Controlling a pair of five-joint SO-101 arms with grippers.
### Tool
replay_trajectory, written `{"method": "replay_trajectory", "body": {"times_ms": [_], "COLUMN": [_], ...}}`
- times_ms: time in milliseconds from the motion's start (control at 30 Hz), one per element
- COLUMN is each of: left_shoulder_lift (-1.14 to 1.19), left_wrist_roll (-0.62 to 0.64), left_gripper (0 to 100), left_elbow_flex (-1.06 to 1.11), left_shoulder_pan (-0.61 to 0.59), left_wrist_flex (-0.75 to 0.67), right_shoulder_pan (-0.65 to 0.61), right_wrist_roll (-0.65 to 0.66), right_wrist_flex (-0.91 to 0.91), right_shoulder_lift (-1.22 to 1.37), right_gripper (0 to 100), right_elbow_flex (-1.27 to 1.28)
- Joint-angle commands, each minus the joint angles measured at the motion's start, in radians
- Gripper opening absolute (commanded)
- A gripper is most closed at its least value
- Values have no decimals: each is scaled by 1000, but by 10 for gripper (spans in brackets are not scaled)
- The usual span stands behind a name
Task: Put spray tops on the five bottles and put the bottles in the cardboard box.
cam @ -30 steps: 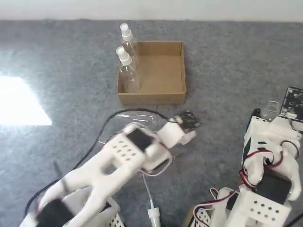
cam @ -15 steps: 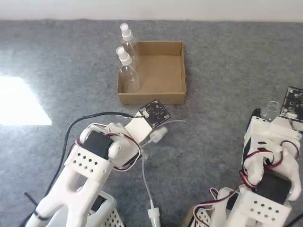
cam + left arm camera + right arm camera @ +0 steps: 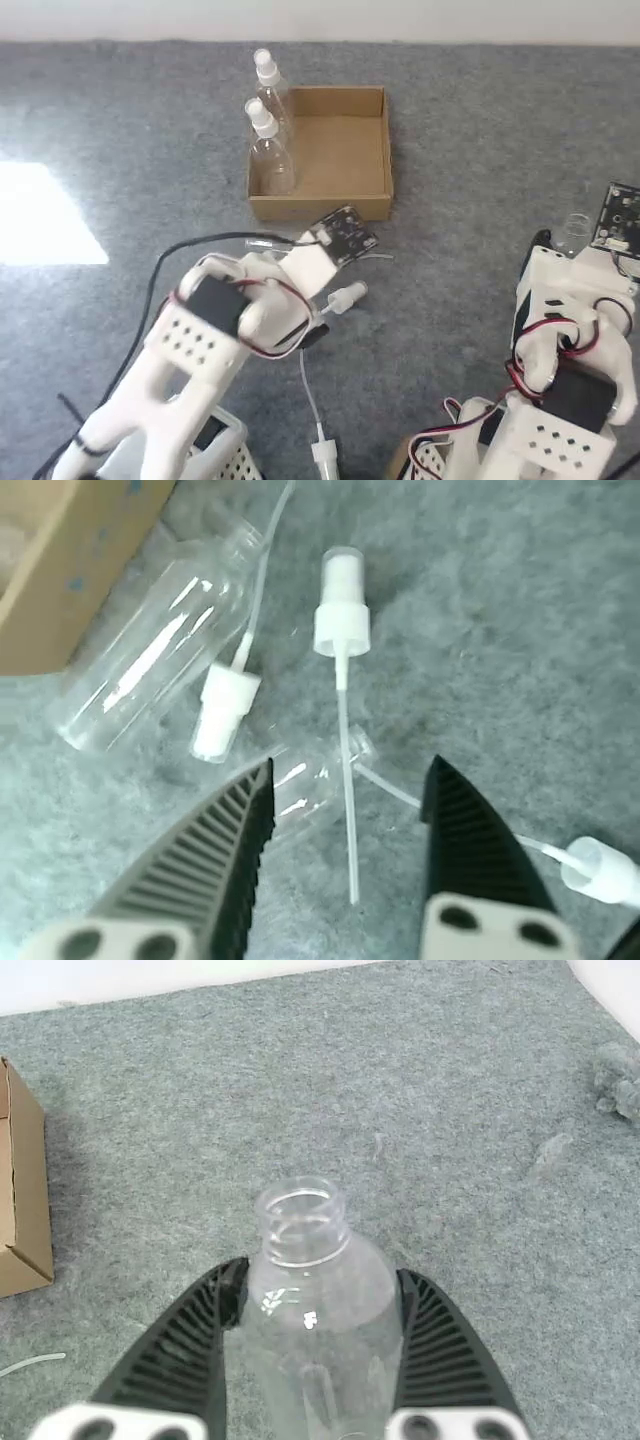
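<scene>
High view: the cardboard box [image 3: 320, 208] is seen on the grey carpet [image 3: 480, 130], and two capped bottles [image 3: 271, 152] are stood upright at its left wall. The ground in front of the box is largely covered by the left arm [image 3: 200, 340]. A long-tubed spray top [image 3: 322, 450] is laid near the left arm's white base.

From the left wrist, the left gripper [image 3: 350, 770] is shown spread wide above the carpet. A spray top [image 3: 342, 610] is laid with its tube between the jaws, across a small clear bottle [image 3: 305, 780]. A larger uncapped bottle [image 3: 150, 665] is laid beside the box, with a second spray top [image 3: 222, 708] against it.

The right gripper [image 3: 318, 1275] is clamped on an upright open-necked bottle [image 3: 300, 1220], well apart from the box. Lint [image 3: 620, 1075] is scattered beyond it.
</scene>
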Motion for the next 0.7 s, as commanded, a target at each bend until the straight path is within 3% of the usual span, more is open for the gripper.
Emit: {"method": "replay_trajectory", "body": {"times_ms": [0,200,667], "left_shoulder_lift": [157,468,1026], "left_wrist_roll": [12,11,5], "left_gripper": [209,205,206], "left_elbow_flex": [-114,-326,-860], "left_shoulder_pan": [14,14,15], "left_wrist_flex": [-21,-6,215], "right_shoulder_pan": [7,7,13], "right_wrist_roll": [-3,-3,-2], "right_wrist_flex": [-8,-8,-8], "right_shoulder_lift": [-21,-21,-24], "right_gripper": [55,55,55], "right_elbow_flex": [-43,-43,-43]}}
